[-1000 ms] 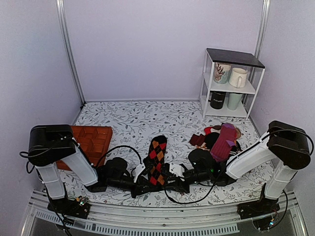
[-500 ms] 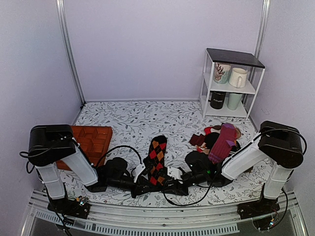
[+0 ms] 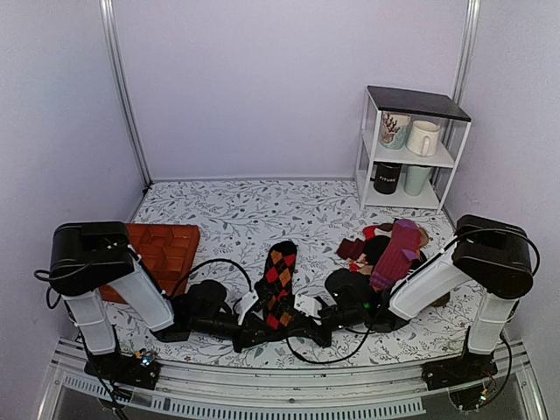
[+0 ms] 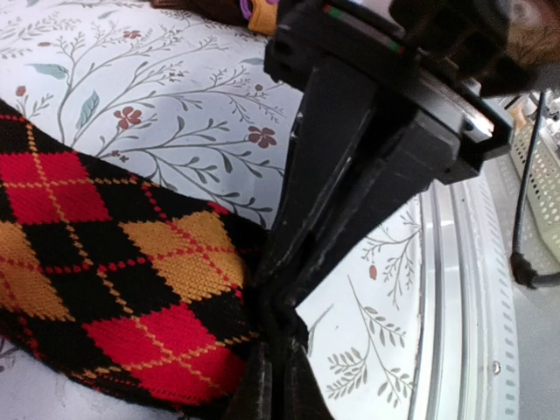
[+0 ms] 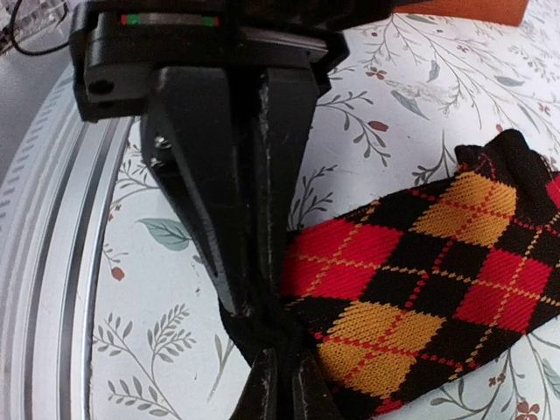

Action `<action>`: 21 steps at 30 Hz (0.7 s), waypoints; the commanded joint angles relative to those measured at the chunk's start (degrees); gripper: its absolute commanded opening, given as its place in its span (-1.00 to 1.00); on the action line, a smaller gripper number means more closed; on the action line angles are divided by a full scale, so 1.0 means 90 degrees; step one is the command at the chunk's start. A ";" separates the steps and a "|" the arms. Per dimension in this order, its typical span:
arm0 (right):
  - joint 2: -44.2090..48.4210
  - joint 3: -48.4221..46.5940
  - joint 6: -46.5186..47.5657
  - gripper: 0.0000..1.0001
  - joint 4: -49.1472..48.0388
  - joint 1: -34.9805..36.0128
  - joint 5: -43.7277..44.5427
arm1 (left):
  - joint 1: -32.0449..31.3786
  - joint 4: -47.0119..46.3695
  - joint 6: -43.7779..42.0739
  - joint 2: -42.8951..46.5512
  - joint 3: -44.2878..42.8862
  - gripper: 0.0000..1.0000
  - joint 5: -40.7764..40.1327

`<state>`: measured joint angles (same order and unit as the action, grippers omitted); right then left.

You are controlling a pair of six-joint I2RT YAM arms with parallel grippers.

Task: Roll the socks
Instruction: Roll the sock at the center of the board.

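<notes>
My left tool (image 4: 273,387) and right tool (image 5: 279,381) both pinch the socks (image 3: 280,273) at the near edge. They lie along the tabletop (image 3: 227,210)

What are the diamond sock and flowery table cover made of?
The black sock with red and orange diamonds looks like matte knitted yarn: tiny stitch rows show. The white flowery table cover looks smooth, printed cloth or vinyl; unclear which.

- socks (image 3: 278,282): black knit, argyle of red and orange diamonds.
- tablecloth (image 3: 245,210) under the socks: white, grey-green leafy sprigs, small red flowers.
- tray (image 3: 166,249) left of the socks: orange-brown.
</notes>
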<state>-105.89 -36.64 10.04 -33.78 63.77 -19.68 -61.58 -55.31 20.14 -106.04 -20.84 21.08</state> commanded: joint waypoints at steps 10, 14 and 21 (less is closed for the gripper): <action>-0.0430 -0.0760 -0.1596 -1.00 0.1853 -0.0104 -0.0807 | -0.0624 0.2472 -0.0858 0.2615 0.0691 -0.13 -0.2120; -0.0569 -0.0992 -0.2282 -1.00 0.2358 -0.0392 -0.1398 | -0.0973 0.2513 -0.1209 0.3089 0.0742 -0.14 -0.2759; -0.0851 -0.1254 -0.2971 -1.00 0.2945 -0.0664 -0.1771 | -0.1110 0.1901 -0.1498 0.2594 0.0717 -0.15 -0.2899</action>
<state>-109.60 -47.33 -12.01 -16.97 58.39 -34.24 -70.39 -35.83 9.54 -79.83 -14.87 -2.31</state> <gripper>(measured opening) 0.037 0.426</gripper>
